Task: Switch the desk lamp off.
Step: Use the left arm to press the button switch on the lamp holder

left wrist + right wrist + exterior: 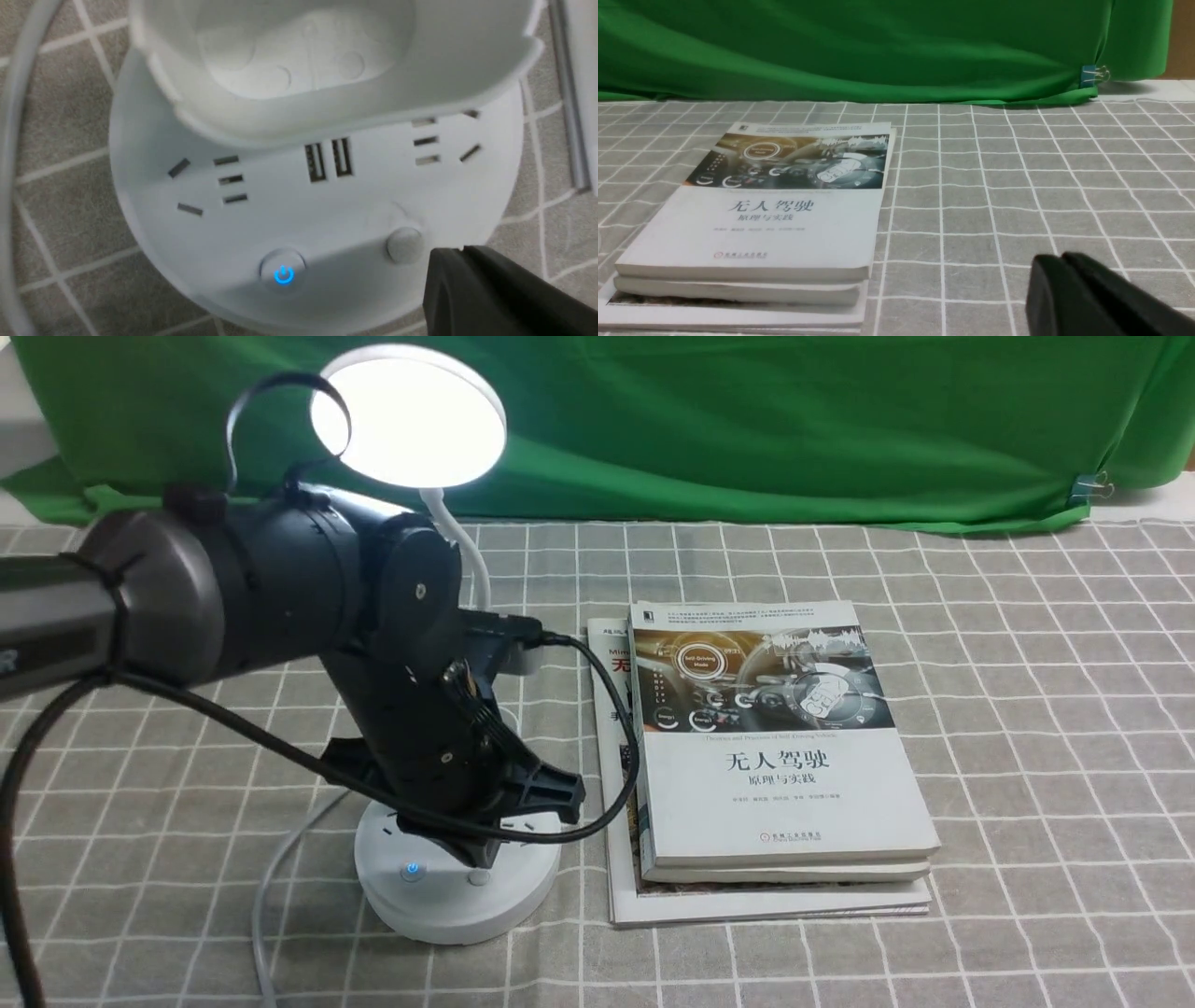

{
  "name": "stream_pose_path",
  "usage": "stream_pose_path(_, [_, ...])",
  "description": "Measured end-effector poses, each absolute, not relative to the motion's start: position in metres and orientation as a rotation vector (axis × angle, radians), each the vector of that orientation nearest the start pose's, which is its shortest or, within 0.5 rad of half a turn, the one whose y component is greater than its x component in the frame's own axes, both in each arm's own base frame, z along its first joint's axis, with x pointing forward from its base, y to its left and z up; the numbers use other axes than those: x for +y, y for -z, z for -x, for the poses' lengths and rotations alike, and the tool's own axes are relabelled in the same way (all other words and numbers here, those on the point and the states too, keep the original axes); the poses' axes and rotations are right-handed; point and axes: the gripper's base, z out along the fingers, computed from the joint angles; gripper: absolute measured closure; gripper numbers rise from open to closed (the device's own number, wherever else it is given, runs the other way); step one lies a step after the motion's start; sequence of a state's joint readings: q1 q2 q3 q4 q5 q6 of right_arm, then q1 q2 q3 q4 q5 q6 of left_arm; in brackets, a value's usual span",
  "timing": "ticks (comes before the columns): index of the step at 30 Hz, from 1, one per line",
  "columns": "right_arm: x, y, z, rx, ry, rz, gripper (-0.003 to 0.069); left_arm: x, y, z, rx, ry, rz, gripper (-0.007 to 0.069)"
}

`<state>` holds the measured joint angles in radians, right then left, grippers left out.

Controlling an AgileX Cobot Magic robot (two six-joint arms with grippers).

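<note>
Desk lamp (411,415) stands lit at nine o'clock of the books (775,756). Left gripper (462,261), jaws pressed together, hovers just beside the plain button (405,242), which sits at three o'clock of the blue-lit button (412,870). Push straight down with the tip, briefly, without shoving the base (523,905); right gripper (1064,280) rests closed, well clear.

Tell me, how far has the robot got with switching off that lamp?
Nothing finished yet: the desk lamp is lit and its power button glows blue. In hand: the left gripper, shut, hovers low over the lamp's base, tip beside the plain button; contact is unclear. Left: pressing the correct button so the light goes out. The right gripper, shut, waits off by the books.
</note>
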<state>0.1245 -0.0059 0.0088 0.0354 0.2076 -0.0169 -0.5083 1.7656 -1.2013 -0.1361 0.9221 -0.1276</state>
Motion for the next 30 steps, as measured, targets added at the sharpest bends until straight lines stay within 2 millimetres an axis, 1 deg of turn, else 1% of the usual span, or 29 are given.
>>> stream_pose_path(3, [0.008, -0.192, -0.055, 1.692, -0.113, 0.096, 0.0623, -0.176, -0.197, -0.296, 2.995, 0.233, -0.461, 0.0624])
stream_pose_path(5, [0.008, -0.192, -0.055, 1.692, -0.113, 0.096, 0.0623, -0.177, -0.184, -0.298, 3.028, 0.209, -0.468, 0.0624])
stream_pose_path(7, [0.008, -0.192, -0.055, 1.692, -0.113, 0.096, 0.0623, -0.178, -0.182, -0.301, 3.030, 0.205, -0.470, 0.0624])
stream_pose_path(12, [0.008, -0.192, -0.055, 1.692, -0.113, 0.096, 0.0623, -0.178, -0.183, -0.301, 3.021, 0.209, -0.472, 0.0624])
stream_pose_path(16, [0.008, -0.192, -0.055, 1.692, -0.113, 0.096, 0.0623, -0.177, -0.191, -0.299, 3.001, 0.218, -0.471, 0.0624])
stream_pose_path(19, [0.008, -0.192, -0.055, 1.692, -0.113, 0.096, 0.0623, -0.175, -0.203, -0.295, 2.967, 0.234, -0.469, 0.0624])
stream_pose_path(21, [0.008, -0.192, -0.055, 1.692, -0.113, 0.096, 0.0623, -0.175, -0.207, -0.295, 2.955, 0.240, -0.468, 0.0624])
stream_pose_path(27, [0.008, -0.192, -0.055, 1.692, -0.113, 0.096, 0.0623, -0.175, -0.203, -0.295, 2.965, 0.235, -0.468, 0.0624])
stream_pose_path(29, [0.008, -0.192, -0.055, 1.692, -0.113, 0.096, 0.0623, -0.175, -0.199, -0.296, 2.975, 0.226, -0.471, 0.0624])
stream_pose_path(30, [0.008, -0.192, -0.055, 1.692, -0.113, 0.096, 0.0623, -0.175, -0.189, -0.296, 2.999, 0.209, -0.475, 0.0624])
